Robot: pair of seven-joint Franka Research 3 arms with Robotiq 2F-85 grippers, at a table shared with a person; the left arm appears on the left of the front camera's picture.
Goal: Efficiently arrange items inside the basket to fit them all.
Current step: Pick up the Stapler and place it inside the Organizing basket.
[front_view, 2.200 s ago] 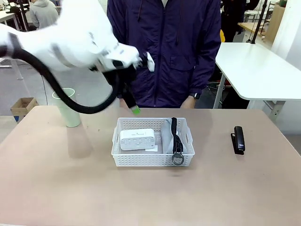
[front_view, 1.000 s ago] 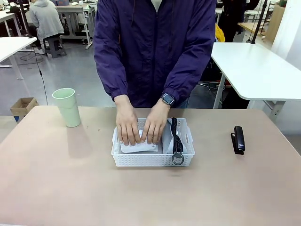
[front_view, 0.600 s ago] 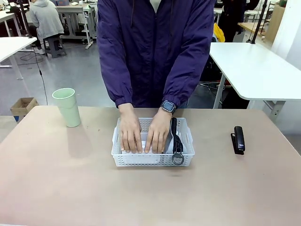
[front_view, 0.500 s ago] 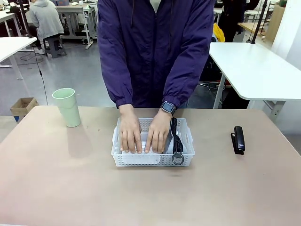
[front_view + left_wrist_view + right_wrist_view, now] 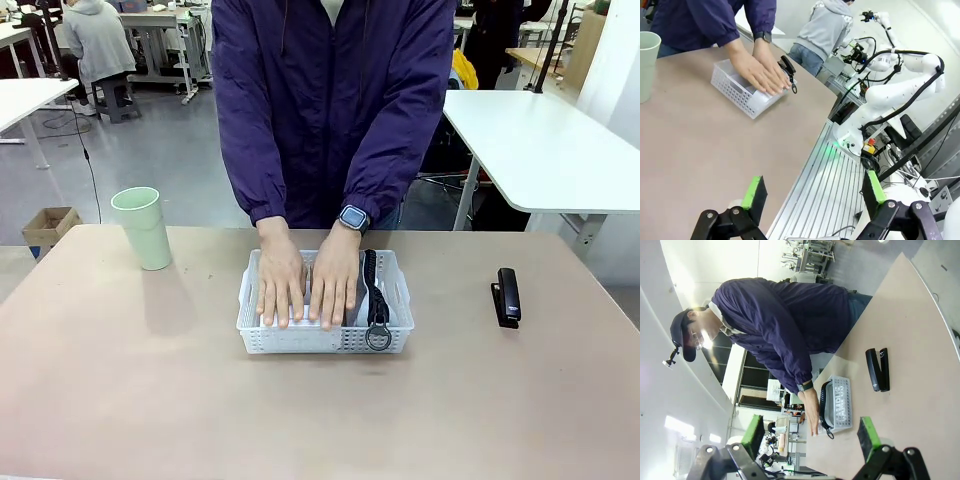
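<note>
The white perforated basket [image 5: 393, 338] sits mid-table. Both of the person's hands [image 5: 305, 288] lie flat inside it, covering the white box. The grey pouch with black strap and ring [image 5: 374, 298] stands along the basket's right side. The pale green cup [image 5: 143, 228] stands upright at the far left, the black stapler [image 5: 507, 297] lies at the right. My left gripper [image 5: 812, 192] is open, hanging off the table's near edge, far from the basket [image 5: 737, 93]. My right gripper [image 5: 810, 435] is open too, well away from the basket [image 5: 841, 405] and stapler [image 5: 877, 369].
The person in a dark purple jacket [image 5: 335, 110] stands at the table's far side. Other white tables [image 5: 545, 140] and a small cardboard box [image 5: 50, 226] are behind. Broad bare tabletop [image 5: 300, 420] lies in front of the basket.
My left arm has left the front view. The person reached in with both hands and pressed down on the white box, sliding the hands slightly toward the near side.
</note>
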